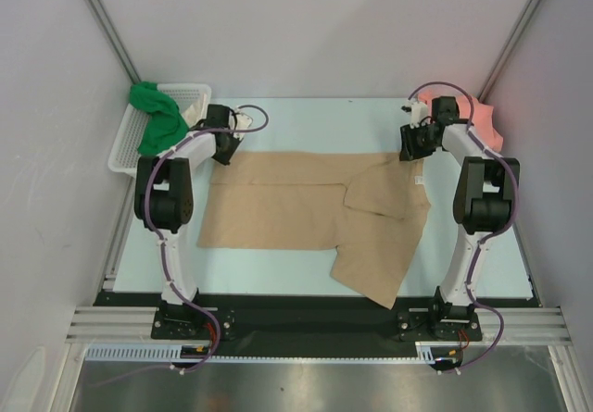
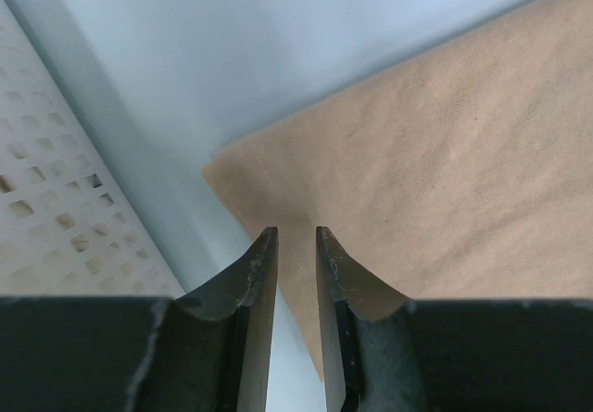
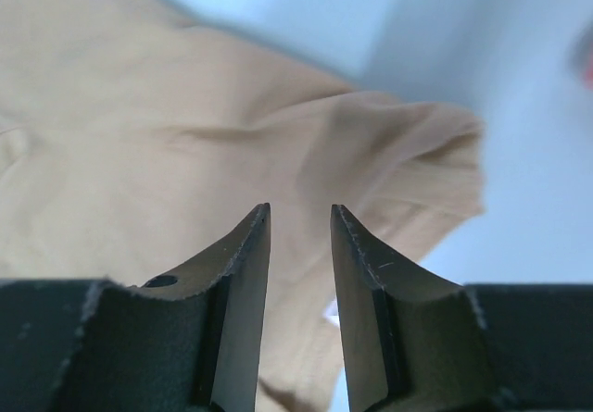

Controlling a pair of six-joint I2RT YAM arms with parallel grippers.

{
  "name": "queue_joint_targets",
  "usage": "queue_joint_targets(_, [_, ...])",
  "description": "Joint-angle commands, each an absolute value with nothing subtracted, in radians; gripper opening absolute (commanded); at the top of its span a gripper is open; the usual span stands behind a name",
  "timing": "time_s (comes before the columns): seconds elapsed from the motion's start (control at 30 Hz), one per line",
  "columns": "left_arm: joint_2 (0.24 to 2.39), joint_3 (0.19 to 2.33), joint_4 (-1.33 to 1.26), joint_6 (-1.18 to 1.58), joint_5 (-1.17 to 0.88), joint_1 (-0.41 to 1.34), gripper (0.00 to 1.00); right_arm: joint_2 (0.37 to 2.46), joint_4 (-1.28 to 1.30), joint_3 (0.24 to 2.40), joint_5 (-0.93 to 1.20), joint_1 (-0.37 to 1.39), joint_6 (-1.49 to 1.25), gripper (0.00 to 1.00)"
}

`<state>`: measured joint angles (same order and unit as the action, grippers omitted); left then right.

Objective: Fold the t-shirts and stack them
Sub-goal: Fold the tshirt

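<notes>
The left end effector [image 2: 295,238], its fingers a narrow gap apart and empty, hangs over the far-left corner of the tan t-shirt [image 1: 296,213]. The right end effector [image 3: 299,213], also slightly parted and empty, hangs over the shirt's far-right part. Both arms reach toward the far edge with elbows bent, and the shirt lies spread across the middle of the tabletop [image 1: 315,120].

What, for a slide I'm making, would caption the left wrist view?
Left gripper, jaws slightly apart, poised at a corner of the tan t-shirt, beside the white lattice basket.

Basket [image 1: 122,153] (white lattice) blocks room beside left fingers [image 2: 259,273].
</notes>
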<state>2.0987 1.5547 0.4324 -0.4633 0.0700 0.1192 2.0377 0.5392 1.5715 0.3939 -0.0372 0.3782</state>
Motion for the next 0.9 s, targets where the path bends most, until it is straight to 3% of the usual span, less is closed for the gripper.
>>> queue_joint_targets(0.0, [2.115,1.594,0.439,-0.471,0.090,0.115,0.27,2.083,0.500,1.672,0.354,-0.074,0.380,0.37])
queue_joint_targets(0.4, [2.180,1.631,0.433,-0.497,0.133,0.120,0.30,2.223,0.537,1.753,0.330,-0.095,0.430,0.37])
queue_joint_targets(0.5, [2.194,1.635,0.430,-0.500,0.144,0.120,0.30,2.233,0.537,1.752,0.307,-0.094,0.439,0.33])
queue_joint_targets(0.6, [2.213,1.647,0.433,-0.500,0.150,0.120,0.31,2.256,0.525,1.752,0.249,-0.091,0.440,0.23])
queue_joint_targets(0.63, [2.220,1.660,0.437,-0.502,0.150,0.120,0.31,2.269,0.520,1.753,0.236,-0.087,0.445,0.14])
queue_joint_targets(0.73, [2.247,1.693,0.449,-0.502,0.153,0.120,0.31,2.284,0.522,1.773,0.224,-0.087,0.456,0.00])
queue_joint_targets(0.87, [2.315,1.787,0.506,-0.499,0.152,0.118,0.25,2.321,0.511,1.819,0.212,-0.083,0.453,0.00])
